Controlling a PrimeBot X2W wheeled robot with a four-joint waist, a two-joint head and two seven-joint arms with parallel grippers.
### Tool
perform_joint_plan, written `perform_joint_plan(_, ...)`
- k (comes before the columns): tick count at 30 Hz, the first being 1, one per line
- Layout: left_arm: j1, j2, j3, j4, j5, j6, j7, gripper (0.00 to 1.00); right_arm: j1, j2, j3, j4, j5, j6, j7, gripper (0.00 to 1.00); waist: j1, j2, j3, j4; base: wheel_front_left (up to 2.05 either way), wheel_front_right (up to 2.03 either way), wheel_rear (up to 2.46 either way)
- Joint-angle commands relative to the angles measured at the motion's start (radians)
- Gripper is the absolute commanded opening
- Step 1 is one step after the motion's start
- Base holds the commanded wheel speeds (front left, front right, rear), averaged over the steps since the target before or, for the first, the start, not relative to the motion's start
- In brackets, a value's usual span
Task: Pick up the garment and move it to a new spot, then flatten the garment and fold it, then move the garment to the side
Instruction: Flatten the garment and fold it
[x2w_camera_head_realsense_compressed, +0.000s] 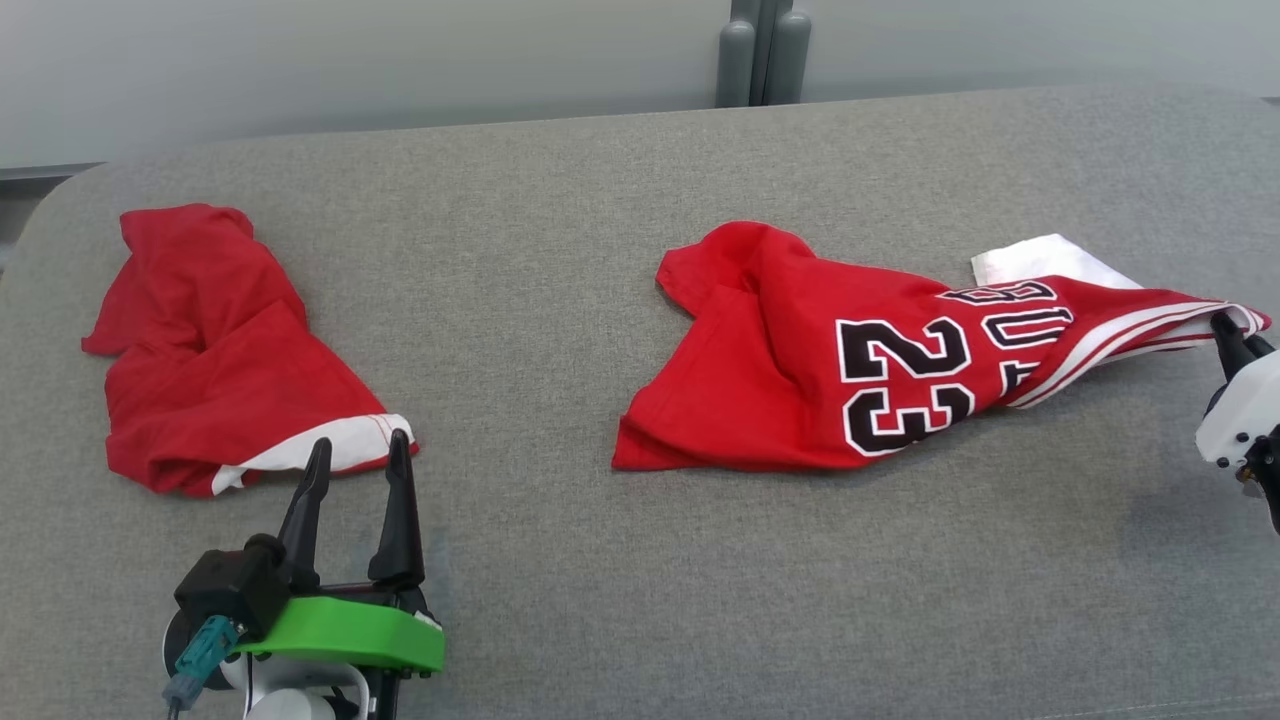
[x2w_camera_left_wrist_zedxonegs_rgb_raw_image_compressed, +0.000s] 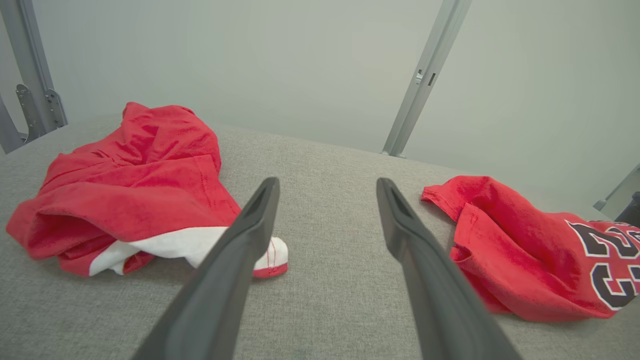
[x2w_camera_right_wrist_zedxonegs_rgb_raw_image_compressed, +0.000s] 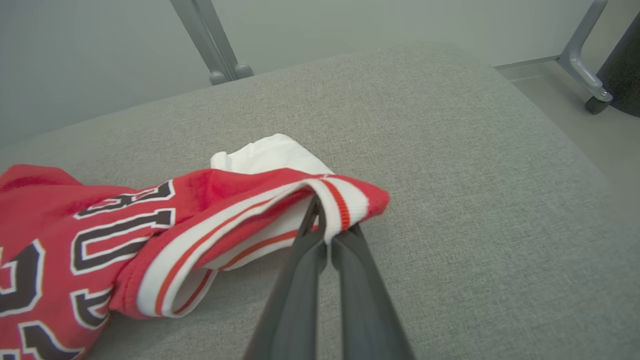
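The garment (x2w_camera_head_realsense_compressed: 800, 370), a red jersey with a black "23" and white-and-red striped trim, lies crumpled at the right of the grey padded table (x2w_camera_head_realsense_compressed: 560, 250). My right gripper (x2w_camera_head_realsense_compressed: 1222, 325) is shut on its striped hem at the far right end. In the right wrist view the gripper (x2w_camera_right_wrist_zedxonegs_rgb_raw_image_compressed: 326, 222) pinches that hem, with the garment (x2w_camera_right_wrist_zedxonegs_rgb_raw_image_compressed: 75, 235) trailing off to the left, its end slightly raised. My left gripper (x2w_camera_head_realsense_compressed: 360, 445) stands open at the lower left with nothing between its fingers. In the left wrist view the gripper (x2w_camera_left_wrist_zedxonegs_rgb_raw_image_compressed: 327, 187) points across the table and the garment (x2w_camera_left_wrist_zedxonegs_rgb_raw_image_compressed: 525, 260) lies to its right.
A second red garment (x2w_camera_head_realsense_compressed: 220, 370) with a white edge lies bunched at the table's left, just beyond my left fingertips, its white corner (x2w_camera_left_wrist_zedxonegs_rgb_raw_image_compressed: 270, 255) by the left finger. Grey posts (x2w_camera_head_realsense_compressed: 760, 50) stand behind the table. The table's right edge (x2w_camera_right_wrist_zedxonegs_rgb_raw_image_compressed: 550, 125) drops to the floor.
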Motion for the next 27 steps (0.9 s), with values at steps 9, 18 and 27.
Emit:
perform_joint_plan(9,-0.023,0.006,-0.006,0.018,0.009,-0.009,-0.002,1.00,-0.087,0.072,-0.056,0.233,-0.239,0.000,-0.169,1.00,0.0000,0.0000,-0.009,0.023,0.00,0.00,0.00)
perform_joint_plan(18,0.002,0.004,-0.004,0.017,0.004,-0.002,-0.002,1.00,-0.117,0.109,-0.093,0.340,-0.290,-0.001,-0.206,1.00,0.0000,0.0000,-0.029,0.004,0.00,0.00,0.00)
perform_joint_plan(27,0.018,0.003,-0.008,0.012,0.003,0.003,-0.002,1.00,-0.105,0.096,-0.119,0.348,-0.351,-0.001,-0.259,1.00,0.0000,0.0000,-0.048,-0.030,0.00,0.00,0.00)
